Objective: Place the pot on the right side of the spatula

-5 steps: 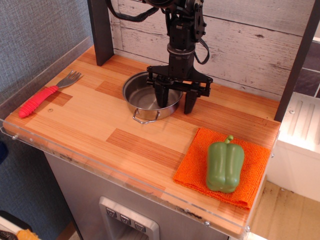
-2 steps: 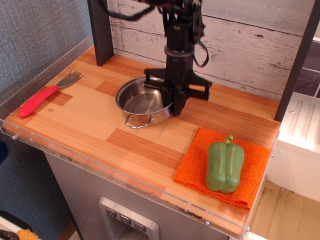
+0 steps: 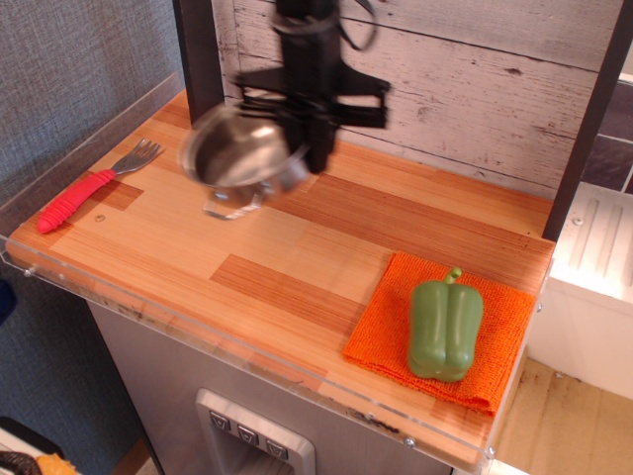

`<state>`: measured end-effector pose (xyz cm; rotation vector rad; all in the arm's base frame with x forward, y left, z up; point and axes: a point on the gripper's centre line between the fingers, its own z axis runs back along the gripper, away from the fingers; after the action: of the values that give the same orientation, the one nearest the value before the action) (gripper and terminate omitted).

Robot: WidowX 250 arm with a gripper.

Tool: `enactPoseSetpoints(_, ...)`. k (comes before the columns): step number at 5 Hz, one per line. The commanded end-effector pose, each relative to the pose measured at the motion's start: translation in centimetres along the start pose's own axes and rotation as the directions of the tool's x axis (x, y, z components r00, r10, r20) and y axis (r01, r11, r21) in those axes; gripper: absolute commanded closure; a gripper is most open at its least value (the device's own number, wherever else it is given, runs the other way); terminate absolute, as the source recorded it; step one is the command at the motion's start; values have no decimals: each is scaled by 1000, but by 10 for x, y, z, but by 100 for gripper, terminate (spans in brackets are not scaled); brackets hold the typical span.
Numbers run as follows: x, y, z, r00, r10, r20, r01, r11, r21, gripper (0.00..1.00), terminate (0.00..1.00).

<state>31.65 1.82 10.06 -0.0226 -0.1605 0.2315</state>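
Whereas a second ago the pot (image 3: 235, 155) sat flat on the wooden counter (image 3: 297, 257) near the back wall with the gripper (image 3: 309, 148) spread wide over its right rim, it now hangs in the air, tilted and blurred with motion, carried left toward the spatula (image 3: 89, 185). Between those two moments the jaws came together on the rim; at present they are clamped narrow on the pot's right edge, and a front loop handle shows as a faint smear below the bowl. Arm also blurred, so exact finger contact cannot be made out. Spatula unmoved along the left edge, red handle toward the front, tines toward the back, pot near it but apart. Judgement: grasp and lift done, transfer about half complete; remaining work is to lower the pot onto bare wood just to the spatula's right and release. Green bell pepper (image 3: 446, 330) stands on the orange cloth (image 3: 384, 327) at front right, well clear of the path. No brands, labels or legible writing anywhere in view.
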Motion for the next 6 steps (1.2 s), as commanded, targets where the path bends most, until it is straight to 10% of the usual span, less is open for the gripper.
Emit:
enactPoseSetpoints(1,-38,65,-2,997,73,-21,-72,995,65,100,0)
enactPoseSetpoints(3,-45,112,-23,987,149,-56,-143,985,91,100,0)
enactPoseSetpoints(6,-7,84,-45,993,97,-64,-91,991,97,100,0)
